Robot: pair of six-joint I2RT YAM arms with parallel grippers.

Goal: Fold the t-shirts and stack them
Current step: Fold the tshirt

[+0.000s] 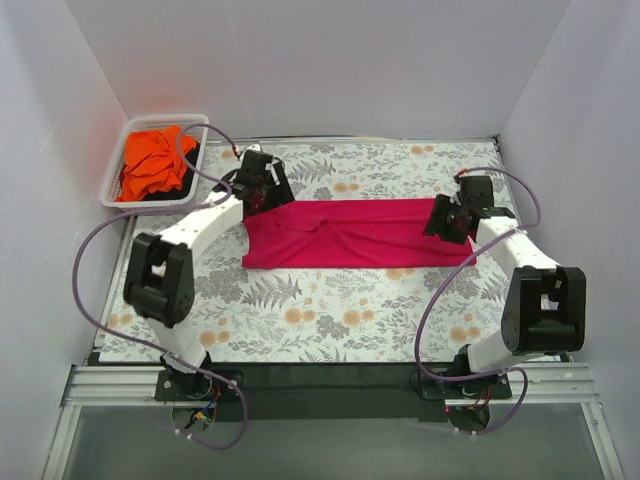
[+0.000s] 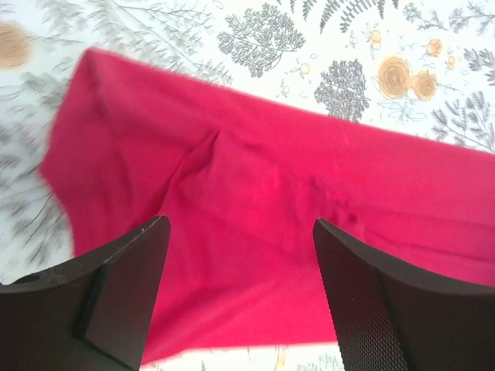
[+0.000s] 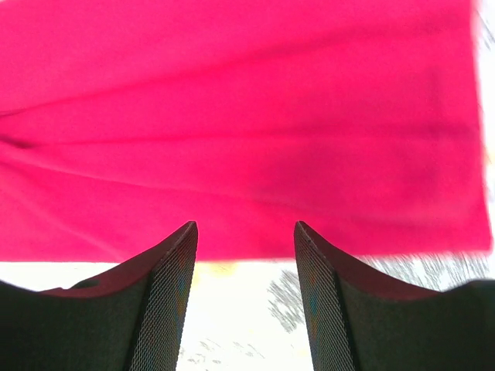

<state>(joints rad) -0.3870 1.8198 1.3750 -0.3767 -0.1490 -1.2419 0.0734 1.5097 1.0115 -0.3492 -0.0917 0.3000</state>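
The magenta t-shirt (image 1: pixel 350 233) lies as a long folded band across the middle of the worktop (image 1: pixel 330 305). The left arm (image 1: pixel 205 222) reaches forward and inward, left jaws spread wide over the band's left end. The right arm (image 1: pixel 510 250) mirrors it, right jaws spread at the right end, pinching nothing. The orange t-shirt (image 1: pixel 150 168) sits bunched in the far-left basket (image 1: pixel 170 119).

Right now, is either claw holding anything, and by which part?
Nothing is held: the left claw and right claw are both open above the magenta t-shirt.
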